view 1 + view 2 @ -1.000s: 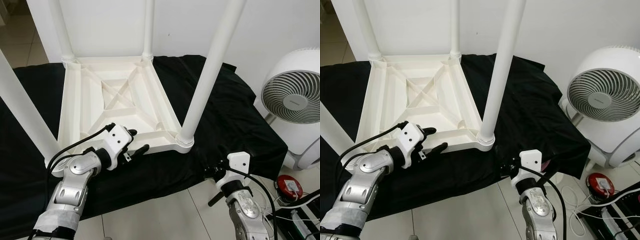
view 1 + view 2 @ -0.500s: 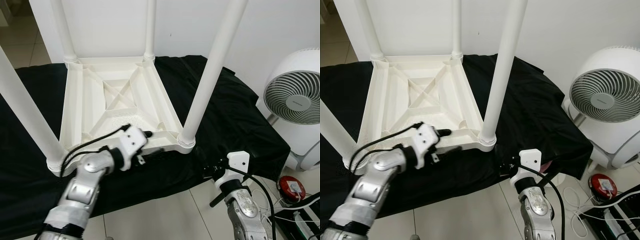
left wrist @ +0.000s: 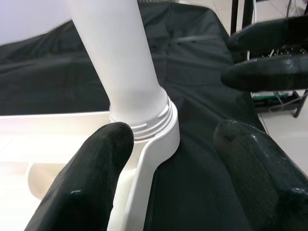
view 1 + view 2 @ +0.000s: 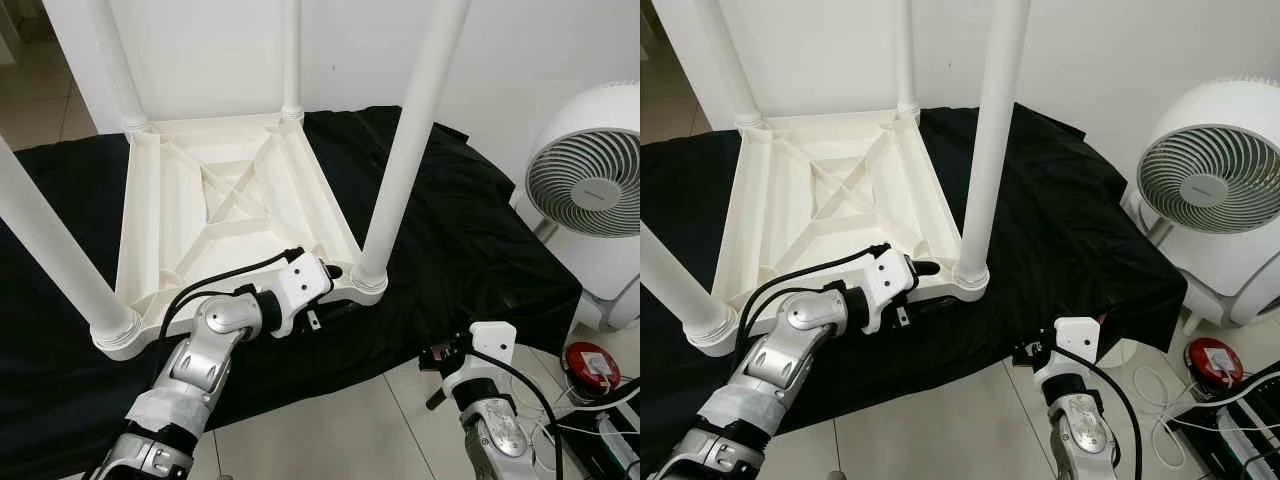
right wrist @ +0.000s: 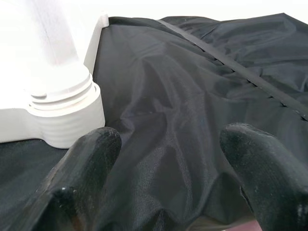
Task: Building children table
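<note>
A black-draped surface (image 4: 480,230) is seen carrying the white children's table (image 4: 230,215), upside down, its legs pointing up. A white fan (image 4: 590,190) stands on the floor beside it. The left pincer (image 3: 168,173) is spread wide astride the table's near rim by the corner leg (image 4: 405,150). The right pincer (image 5: 168,183) is held wide over the cloth's edge.

All four table legs (image 4: 410,140) run off the top or left edge (upper ends unseen).
</note>
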Available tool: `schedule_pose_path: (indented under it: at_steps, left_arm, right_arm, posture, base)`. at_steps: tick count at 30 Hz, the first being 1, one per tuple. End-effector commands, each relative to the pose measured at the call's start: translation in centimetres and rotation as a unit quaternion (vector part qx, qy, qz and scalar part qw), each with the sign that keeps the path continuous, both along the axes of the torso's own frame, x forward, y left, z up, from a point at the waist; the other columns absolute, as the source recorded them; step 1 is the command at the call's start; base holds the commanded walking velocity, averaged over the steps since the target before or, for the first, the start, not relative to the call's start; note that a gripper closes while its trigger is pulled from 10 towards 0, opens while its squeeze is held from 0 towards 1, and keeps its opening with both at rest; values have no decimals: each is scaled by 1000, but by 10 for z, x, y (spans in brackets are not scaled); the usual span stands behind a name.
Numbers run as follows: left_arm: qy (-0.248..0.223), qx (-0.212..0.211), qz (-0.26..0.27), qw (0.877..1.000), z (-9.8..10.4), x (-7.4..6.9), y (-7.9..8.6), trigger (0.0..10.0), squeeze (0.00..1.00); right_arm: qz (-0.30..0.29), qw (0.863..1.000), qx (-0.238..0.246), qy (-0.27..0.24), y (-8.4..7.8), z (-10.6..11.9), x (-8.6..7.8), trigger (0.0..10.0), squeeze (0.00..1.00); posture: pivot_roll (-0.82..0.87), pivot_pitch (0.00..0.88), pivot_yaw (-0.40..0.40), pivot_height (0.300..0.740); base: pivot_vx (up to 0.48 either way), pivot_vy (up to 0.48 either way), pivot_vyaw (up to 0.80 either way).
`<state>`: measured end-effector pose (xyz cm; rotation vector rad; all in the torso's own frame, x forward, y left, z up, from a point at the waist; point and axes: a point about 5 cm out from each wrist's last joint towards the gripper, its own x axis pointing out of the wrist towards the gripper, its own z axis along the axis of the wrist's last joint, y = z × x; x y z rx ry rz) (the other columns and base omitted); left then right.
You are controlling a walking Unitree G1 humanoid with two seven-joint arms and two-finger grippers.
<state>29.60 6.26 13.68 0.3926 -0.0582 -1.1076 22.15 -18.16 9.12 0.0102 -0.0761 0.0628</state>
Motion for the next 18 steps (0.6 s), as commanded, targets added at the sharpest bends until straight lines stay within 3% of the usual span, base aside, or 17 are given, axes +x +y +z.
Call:
schedule_pose_path:
  at_steps: [1, 9, 14, 18]
  left_arm:
    - [-11, 4, 52, 999, -3, 7, 1, 10000, 0]
    - [8, 22, 96, 995, -10, 19, -1, 10000, 0]
    - [8, 22, 98, 995, -11, 20, -1, 10000, 0]
    - [22, 37, 142, 989, -16, 28, 3, 10000, 0]
  right_arm:
    - [-11, 1000, 5, -7, -3, 2, -1, 10000, 0]
    - [-15, 1000, 5, -12, -1, 4, 2, 10000, 0]
    - [-15, 1000, 5, -13, -1, 4, 2, 10000, 0]
    - [-13, 1000, 5, -16, 2, 5, 4, 10000, 0]
  posture:
    - [-113, 31, -2, 740]
    - [-109, 34, -8, 740]
    - [-109, 34, -8, 740]
    - [-101, 35, -9, 740]
  base:
    - [0, 0, 0]
    - [0, 0, 0]
    - [0, 0, 0]
    - [0, 0, 0]
